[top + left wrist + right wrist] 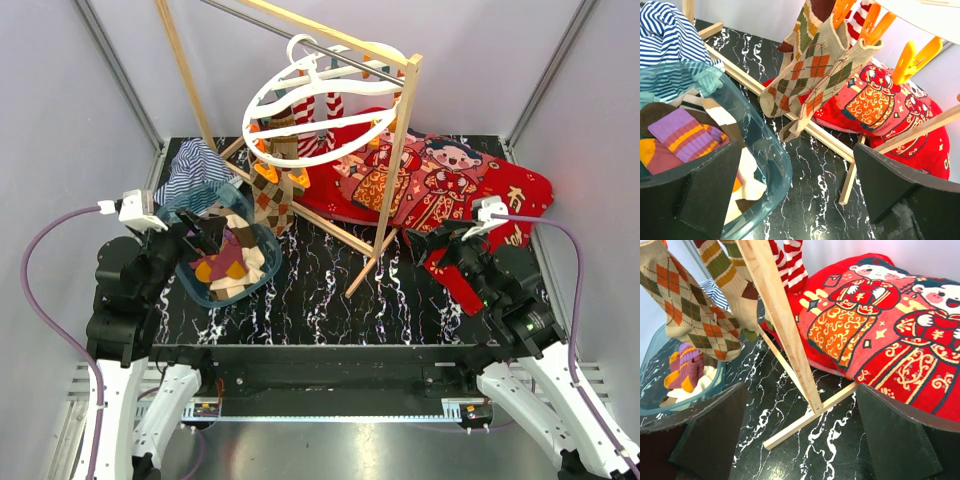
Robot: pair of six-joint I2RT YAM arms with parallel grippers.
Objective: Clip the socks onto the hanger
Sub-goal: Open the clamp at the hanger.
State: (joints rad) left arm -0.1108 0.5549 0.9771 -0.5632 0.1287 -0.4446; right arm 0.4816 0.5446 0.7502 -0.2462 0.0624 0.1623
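Observation:
The round white hanger (320, 110) hangs from the wooden frame's top pole. An argyle sock (272, 195) and a red-white striped sock (318, 130) hang from its orange clips (905, 60). The argyle sock also shows in the left wrist view (815, 75) and the right wrist view (690, 315). Several loose socks, one purple striped (685, 135), lie in a clear blue basin (262, 268). My left gripper (205, 235) is open and empty over the basin. My right gripper (430, 245) is open and empty, high over the black table by the frame's foot (805, 420).
The wooden frame (395, 170) stands across the table's middle, its foot bars on the black marbled top. A big red cartoon-print blanket (450, 180) lies at the back right. A blue-white striped cloth (195, 170) lies behind the basin. Grey walls close in on both sides.

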